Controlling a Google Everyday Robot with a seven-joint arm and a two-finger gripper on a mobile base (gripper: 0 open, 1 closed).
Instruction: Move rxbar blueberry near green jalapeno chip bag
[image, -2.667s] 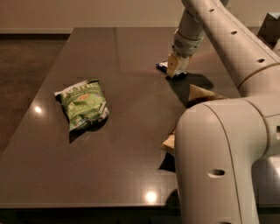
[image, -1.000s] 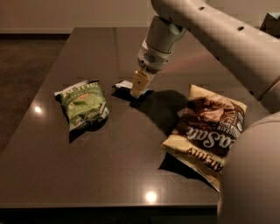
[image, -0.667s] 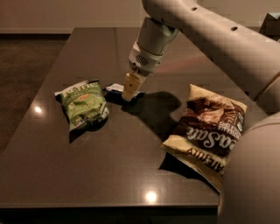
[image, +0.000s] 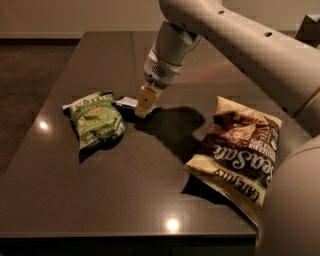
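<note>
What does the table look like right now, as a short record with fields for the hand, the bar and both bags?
hand: low over the table, its tip at the rxbar blueberry
rxbar blueberry: close beside the green jalapeno chip bag's right edge, partly hidden by the hand
green jalapeno chip bag: lying flat, left part of table
Sea Salt bag: lying flat at right, apart from the others

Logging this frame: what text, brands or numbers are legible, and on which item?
"Sea Salt": slanted white script on the large brown-and-cream chip bag.
Smaller print on that bag: blurred.
On the small crinkled green chip bag: white lettering, unreadable.
On the small dark snack bar with white label, at the robot's hand beside the green bag: unreadable.
</note>
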